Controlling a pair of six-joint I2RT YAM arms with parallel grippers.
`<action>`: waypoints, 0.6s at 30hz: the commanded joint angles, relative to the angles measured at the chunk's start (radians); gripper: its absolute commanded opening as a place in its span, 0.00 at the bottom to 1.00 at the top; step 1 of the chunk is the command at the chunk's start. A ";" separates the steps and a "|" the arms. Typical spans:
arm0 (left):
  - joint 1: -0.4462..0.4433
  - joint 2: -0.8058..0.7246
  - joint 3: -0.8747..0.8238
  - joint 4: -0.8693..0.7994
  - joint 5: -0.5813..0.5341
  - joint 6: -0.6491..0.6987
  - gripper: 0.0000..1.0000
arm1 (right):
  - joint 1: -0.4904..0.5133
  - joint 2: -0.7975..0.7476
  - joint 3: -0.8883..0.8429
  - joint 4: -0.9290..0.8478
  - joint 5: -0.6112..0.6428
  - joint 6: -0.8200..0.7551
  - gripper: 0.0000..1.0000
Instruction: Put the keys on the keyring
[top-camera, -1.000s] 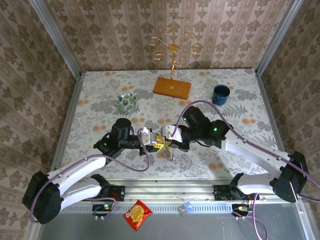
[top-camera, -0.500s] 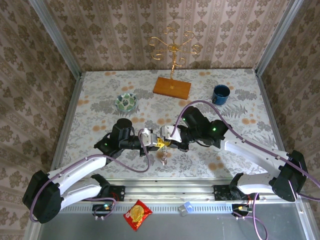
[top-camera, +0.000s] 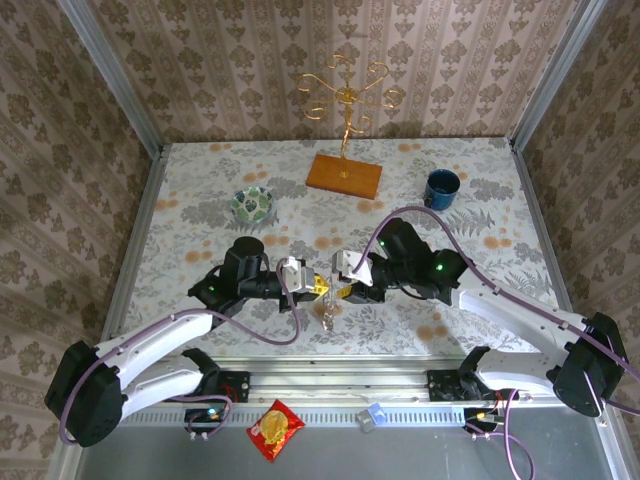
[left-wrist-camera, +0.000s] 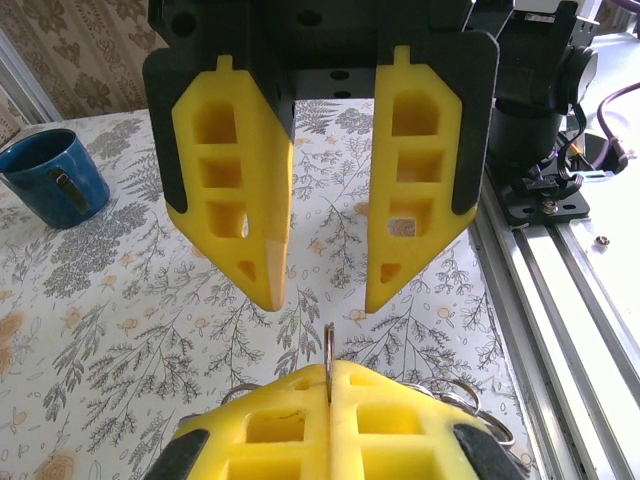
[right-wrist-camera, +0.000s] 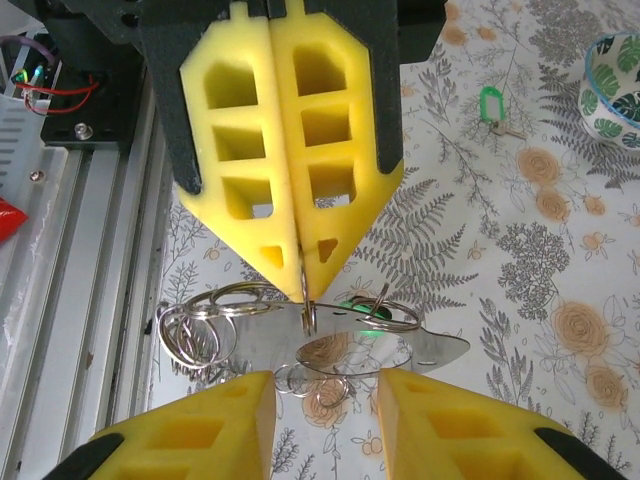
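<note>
Over on the left of the table (top-camera: 190, 215), near the bowl (right-wrist-camera: 590, 80), one of the keys (right-wrist-camera: 490, 103), green-headed, lay loose on its own, so not yet threaded. Mid-table the left gripper (right-wrist-camera: 303, 290) was clamped tight on the thin wire of the keyring (top-camera: 327, 312), held clear of the surface w/ its silvery fringe dangling, prob. to present the hoop edge-on & steady. Just R of it the right gripper (left-wrist-camera: 322, 298) faced the ring w/ fingers apart, nothing between them, seemingly lined up for a 2nd grip.
</note>
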 joint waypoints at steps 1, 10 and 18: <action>-0.010 -0.014 0.007 0.016 0.003 0.017 0.00 | 0.000 0.006 -0.007 0.055 -0.019 0.027 0.33; -0.016 -0.011 0.003 0.030 -0.005 0.011 0.00 | 0.012 0.036 0.009 0.070 -0.056 0.041 0.27; -0.017 -0.013 0.001 0.037 -0.007 0.008 0.00 | 0.015 0.051 0.019 0.072 -0.062 0.044 0.19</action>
